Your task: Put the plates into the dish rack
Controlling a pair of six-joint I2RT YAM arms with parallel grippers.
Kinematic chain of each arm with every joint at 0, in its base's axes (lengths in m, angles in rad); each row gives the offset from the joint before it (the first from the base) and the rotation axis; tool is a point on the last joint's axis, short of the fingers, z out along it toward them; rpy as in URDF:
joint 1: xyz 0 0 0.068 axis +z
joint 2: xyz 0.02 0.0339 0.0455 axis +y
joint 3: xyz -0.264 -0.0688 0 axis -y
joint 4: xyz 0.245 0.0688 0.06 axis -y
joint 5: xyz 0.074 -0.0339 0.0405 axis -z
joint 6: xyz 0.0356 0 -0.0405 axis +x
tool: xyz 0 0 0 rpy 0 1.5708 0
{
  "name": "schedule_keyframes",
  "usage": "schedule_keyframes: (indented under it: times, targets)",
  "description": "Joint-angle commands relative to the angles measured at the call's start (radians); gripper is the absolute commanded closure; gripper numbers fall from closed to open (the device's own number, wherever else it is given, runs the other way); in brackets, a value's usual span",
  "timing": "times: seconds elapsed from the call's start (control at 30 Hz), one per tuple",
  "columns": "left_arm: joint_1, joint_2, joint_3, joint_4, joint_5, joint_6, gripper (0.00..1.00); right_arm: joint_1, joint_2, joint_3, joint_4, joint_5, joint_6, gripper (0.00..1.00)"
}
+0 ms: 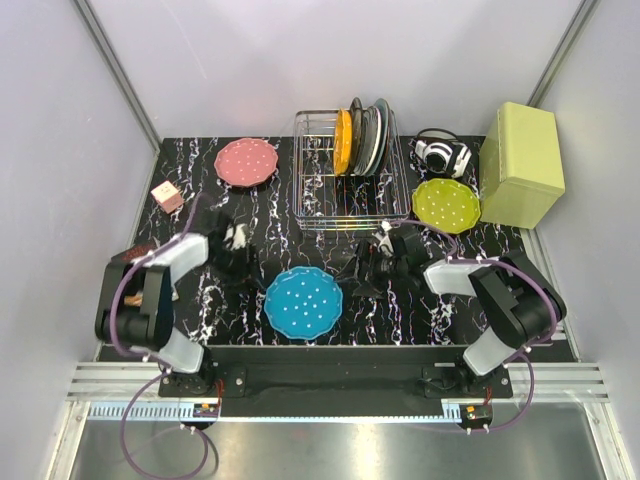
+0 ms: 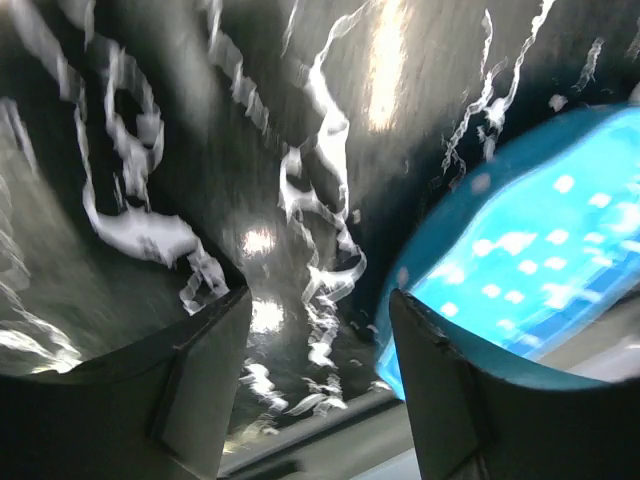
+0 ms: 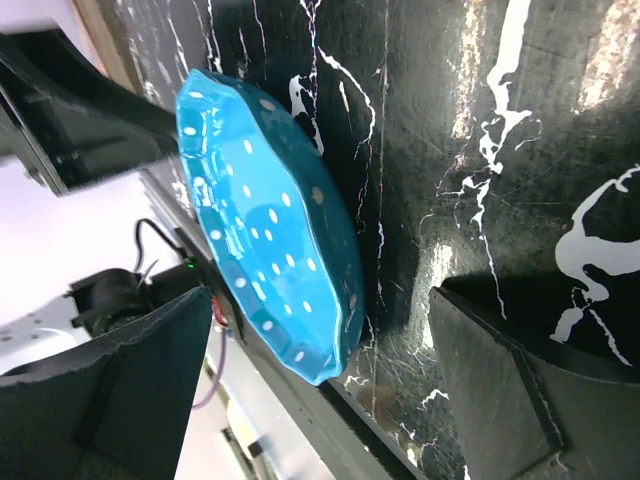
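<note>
The blue plate lies flat on the black marbled table near the front, between my two grippers. My left gripper is open and empty just left of it; the plate's rim shows beside its right finger. My right gripper is open and empty just right of it, facing the plate's edge. The pink plate lies at the back left. The yellow-green plate lies right of the dish rack. The orange plate stands upright in the rack.
Plain grey and dark plates stand in the rack beside the orange one. A yellow-green box stands at the back right, with a black-and-white object next to it. A small pink block sits at the left edge.
</note>
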Motion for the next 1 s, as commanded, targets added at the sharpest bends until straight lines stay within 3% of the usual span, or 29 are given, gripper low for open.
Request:
schedule_keyframes:
  times: [0.0, 0.07, 0.1, 0.3, 0.4, 0.5, 0.57, 0.6, 0.73, 0.97]
  targets:
    - [0.025, -0.097, -0.215, 0.236, 0.234, -0.316, 0.34, 0.004, 0.052, -0.054, 0.003, 0.018, 0.042, 0.04]
    - [-0.009, -0.122, -0.307, 0.301, 0.294, -0.419, 0.35, 0.012, 0.067, -0.045, -0.011, 0.001, 0.042, 0.04]
    - [-0.018, -0.154, -0.338, 0.388, 0.315, -0.442, 0.34, 0.015, 0.086, -0.043, -0.014, -0.003, 0.045, 0.04]
    - [-0.040, -0.217, -0.464, 0.539, 0.368, -0.553, 0.40, 0.082, 0.201, -0.005, 0.014, -0.039, 0.073, 0.05]
    - [-0.044, -0.164, -0.441, 0.588, 0.383, -0.562, 0.47, 0.116, 0.236, 0.008, 0.020, -0.060, 0.071, 0.07]
    - [-0.049, -0.070, -0.391, 0.619, 0.430, -0.570, 0.60, 0.130, 0.250, 0.005, 0.029, -0.066, 0.077, 0.09]
    - [-0.053, -0.007, -0.353, 0.619, 0.438, -0.548, 0.65, 0.136, 0.245, 0.000, 0.044, -0.063, 0.080, 0.12]
    - [-0.053, 0.010, -0.342, 0.620, 0.438, -0.544, 0.71, 0.136, 0.239, -0.003, 0.051, -0.065, 0.085, 0.21]
    - [-0.058, 0.048, -0.328, 0.622, 0.428, -0.539, 0.75, 0.136, 0.184, -0.012, 0.020, -0.037, 0.071, 0.31]
    - [-0.058, 0.005, -0.348, 0.587, 0.388, -0.516, 0.80, 0.096, 0.012, -0.003, -0.129, 0.050, -0.005, 0.26]
